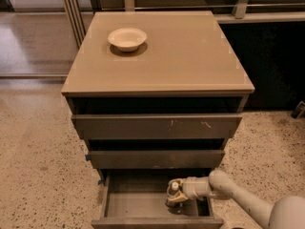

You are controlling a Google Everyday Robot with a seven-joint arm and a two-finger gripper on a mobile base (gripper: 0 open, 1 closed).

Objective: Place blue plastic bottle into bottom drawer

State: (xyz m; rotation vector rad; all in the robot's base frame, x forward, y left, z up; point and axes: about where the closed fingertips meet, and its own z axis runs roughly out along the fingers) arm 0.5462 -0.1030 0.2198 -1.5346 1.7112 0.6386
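Note:
The bottom drawer [136,202] is pulled out at the foot of the grey-brown cabinet. My gripper [174,195] reaches into its right part from the right, with the arm [228,194] coming in low over the drawer's side. The gripper is shut on the blue plastic bottle [173,200], which stands about upright inside the drawer with its white cap [175,186] on top. The bottle's body is mostly hidden by the fingers, and I cannot tell whether its base touches the drawer floor.
A white bowl [127,38] sits on the cabinet top [186,56] at the back left. The middle drawer [157,159] and the scratched top drawer [157,126] stick out slightly above the bottom one. Speckled floor lies on both sides, and a dark wall panel is at the right.

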